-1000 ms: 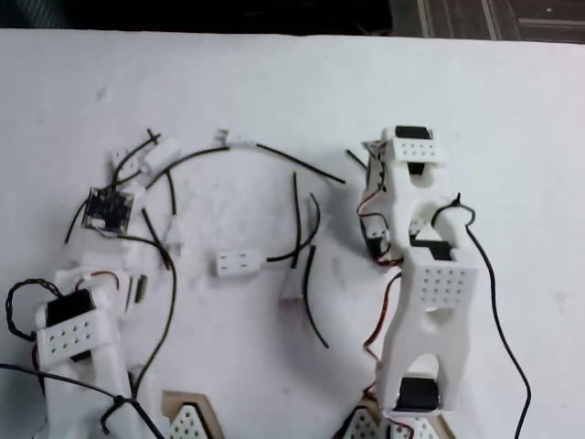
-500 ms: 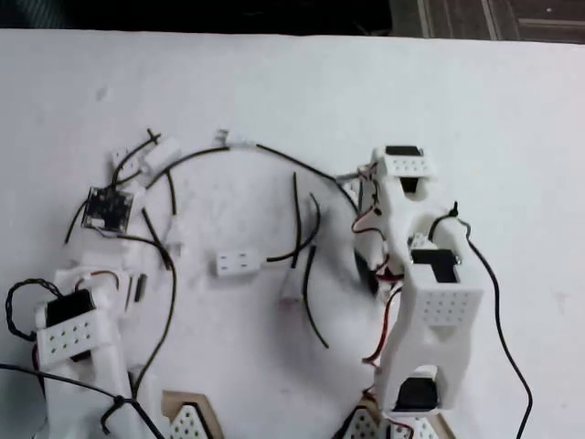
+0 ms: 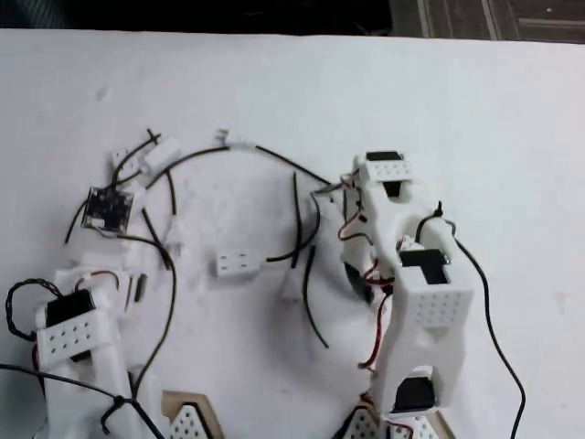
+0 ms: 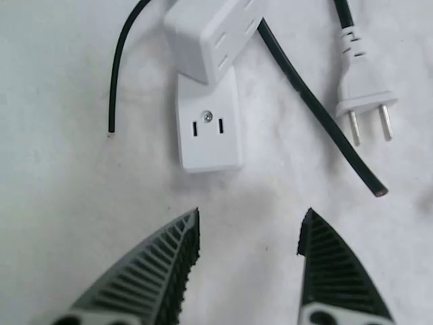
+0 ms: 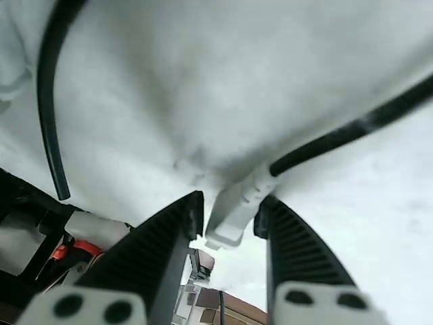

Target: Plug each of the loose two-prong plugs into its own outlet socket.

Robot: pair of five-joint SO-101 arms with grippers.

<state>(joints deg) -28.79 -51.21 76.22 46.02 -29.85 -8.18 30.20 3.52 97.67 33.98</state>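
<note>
White table [image 3: 512, 101], surface faintly mottled. Loose black cords [image 3: 308, 297] scattered over the middle, several cut short. One long cord [image 3: 274, 155] arcs across the far side. White outlet strip [image 3: 239, 264] lies flat near the centre with a cord running off one end. Small dark circuit board [image 3: 110, 208] sits toward the left, thin wires around it.

Left wrist view: single outlet [image 4: 206, 132] face up on the table, a second strip [image 4: 213, 30] overlapping its far end. White plug [image 4: 365, 95] lies flat nearby, both prongs bare. A black cut cord [image 4: 318, 112] runs between outlet and plug, touching neither.

High camera looks down; wrist cameras sit close (same table [image 3: 274, 82]).
</note>
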